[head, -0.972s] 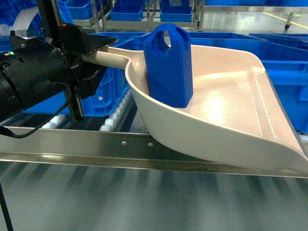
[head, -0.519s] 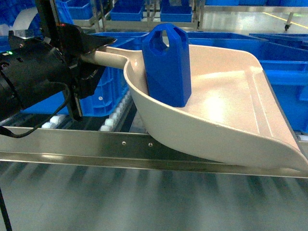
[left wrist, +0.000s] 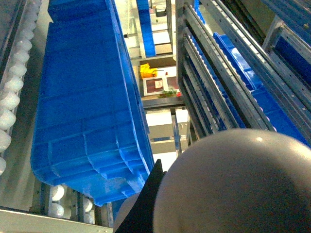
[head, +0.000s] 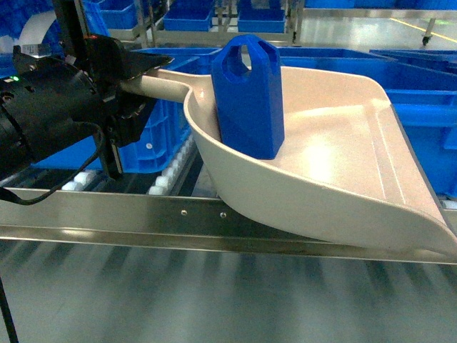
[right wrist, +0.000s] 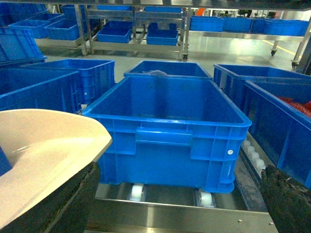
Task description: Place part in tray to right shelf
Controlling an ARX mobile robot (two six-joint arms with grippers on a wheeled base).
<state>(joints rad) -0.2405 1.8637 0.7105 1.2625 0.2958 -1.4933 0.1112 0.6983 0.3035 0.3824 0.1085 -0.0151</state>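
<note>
The beige tray [head: 335, 164] hangs tilted over the right shelf's steel front rail [head: 107, 211]. My left gripper [head: 146, 82] is shut on its handle at the left. The blue part [head: 248, 96] stands upright inside the tray against its back wall. In the left wrist view the tray's rounded underside [left wrist: 238, 184] fills the lower right, beside one of the black fingers [left wrist: 146, 208]. My right gripper [right wrist: 180, 204] is open and empty, facing the shelf rail [right wrist: 184, 213]. The tray's lip [right wrist: 43, 150] lies over its left finger.
A large blue crate [right wrist: 170, 131] sits on white rollers [right wrist: 203, 198] right behind the rail, with more crates [right wrist: 34, 90] on both sides. Another blue crate [head: 153, 139] stands behind the left gripper. Roller rails [left wrist: 9, 97] run along the shelf.
The tray with the part has shifted very slightly to the left. The left gripper keeps its hold on the handle.
</note>
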